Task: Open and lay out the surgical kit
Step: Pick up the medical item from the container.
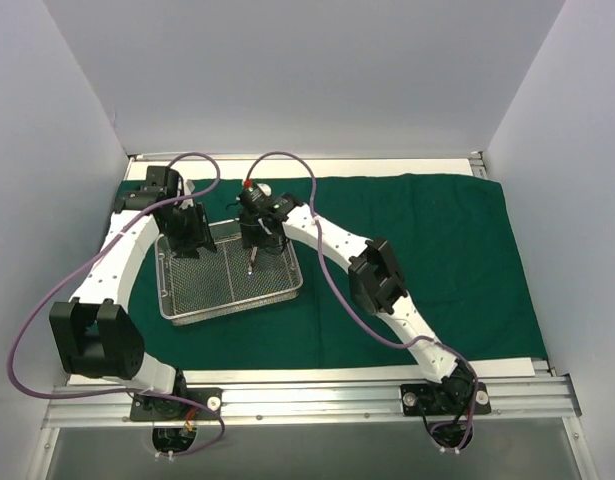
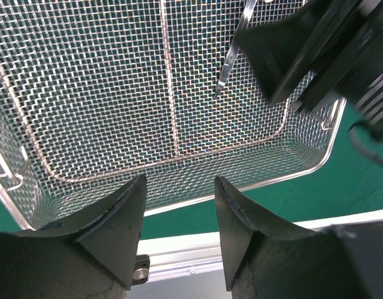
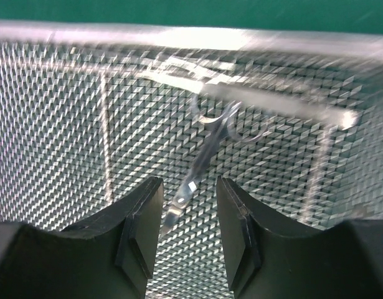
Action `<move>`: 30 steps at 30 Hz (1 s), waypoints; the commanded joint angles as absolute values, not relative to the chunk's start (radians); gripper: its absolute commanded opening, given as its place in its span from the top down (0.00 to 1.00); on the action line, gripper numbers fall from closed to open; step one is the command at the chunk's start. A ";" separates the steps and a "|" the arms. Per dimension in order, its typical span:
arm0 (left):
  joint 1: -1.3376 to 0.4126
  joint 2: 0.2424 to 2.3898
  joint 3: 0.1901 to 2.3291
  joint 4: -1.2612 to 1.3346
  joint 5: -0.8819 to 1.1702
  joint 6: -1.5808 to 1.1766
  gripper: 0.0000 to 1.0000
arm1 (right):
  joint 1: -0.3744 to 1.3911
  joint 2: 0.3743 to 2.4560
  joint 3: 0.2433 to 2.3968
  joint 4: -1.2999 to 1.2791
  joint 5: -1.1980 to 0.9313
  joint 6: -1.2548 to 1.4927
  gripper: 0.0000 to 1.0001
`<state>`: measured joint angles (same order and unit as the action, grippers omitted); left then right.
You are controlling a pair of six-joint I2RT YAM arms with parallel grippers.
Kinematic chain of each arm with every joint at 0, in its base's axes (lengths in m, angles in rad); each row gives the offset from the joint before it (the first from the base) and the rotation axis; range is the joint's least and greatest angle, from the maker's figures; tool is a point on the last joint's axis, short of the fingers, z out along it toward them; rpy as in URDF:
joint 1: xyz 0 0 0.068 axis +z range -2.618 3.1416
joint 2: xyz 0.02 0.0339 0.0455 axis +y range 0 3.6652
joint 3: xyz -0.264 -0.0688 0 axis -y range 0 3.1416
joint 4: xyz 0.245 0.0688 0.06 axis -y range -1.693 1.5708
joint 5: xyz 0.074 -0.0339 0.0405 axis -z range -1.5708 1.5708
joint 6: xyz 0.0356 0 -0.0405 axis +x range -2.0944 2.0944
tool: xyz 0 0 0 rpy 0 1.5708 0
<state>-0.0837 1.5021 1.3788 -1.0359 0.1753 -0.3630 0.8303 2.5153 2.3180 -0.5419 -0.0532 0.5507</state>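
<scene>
**Steel and green textile: contents and positions as found**

1. cloth (image 1: 437,260): dark green, opened out flat over most of the table (image 1: 387,167). It ran from close to the left edge to close to the right edge. A pale strip of bare table showed along the far edge and another along the near edge.

2. tray (image 1: 217,288): rectangular, silver wire mesh with a wire rim and a stiffening wire across the floor. It sat on the cloth toward the table's left edge, slightly skewed, roughly midway between the far and near edges.

3. instruments (image 3: 207,148): at least two pieces, thin bright metal, one with ring handles at one end and a narrow tip at the other. They were inside the tray, by the middle of the tray's far edge. The right wrist view was blurred, so it could not be told whether the pieces lay on the mesh or stood clear of it.

4. left gripper (image 2: 179,187): above the tray's far edge, near its far left corner. The jaws were parted and held nothing; mesh and rim showed through the gap.

5. right gripper (image 3: 188,182): above the middle of the tray's far edge, just beside the left gripper. The jaws were apart and straddled the tip end of the ring-handled instrument. The tip was close to one finger, with a clear gap to the other, and no clamp on it was visible.

6. cables (image 1: 280,154): purple, one looping from each arm.
</scene>
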 commanded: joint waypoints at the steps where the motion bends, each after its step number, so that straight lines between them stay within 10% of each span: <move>1: -0.084 1.514 1.401 -0.964 0.213 -0.354 0.43 | 0.864 2.513 2.304 -0.586 -0.011 0.577 0.60; 15: -0.094 1.565 1.430 -0.979 0.213 -0.333 0.37 | 0.854 2.570 2.298 -0.634 -0.044 0.588 0.65; 30: -0.208 1.678 1.445 -0.858 0.144 -0.331 0.34 | 0.595 2.105 2.153 -0.529 -0.195 0.582 0.39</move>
<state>-0.1589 1.6287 1.3968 -0.9230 0.1852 -0.3302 0.6819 2.2856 2.2013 -0.5022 -0.2085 0.5804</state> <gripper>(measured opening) 0.666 0.610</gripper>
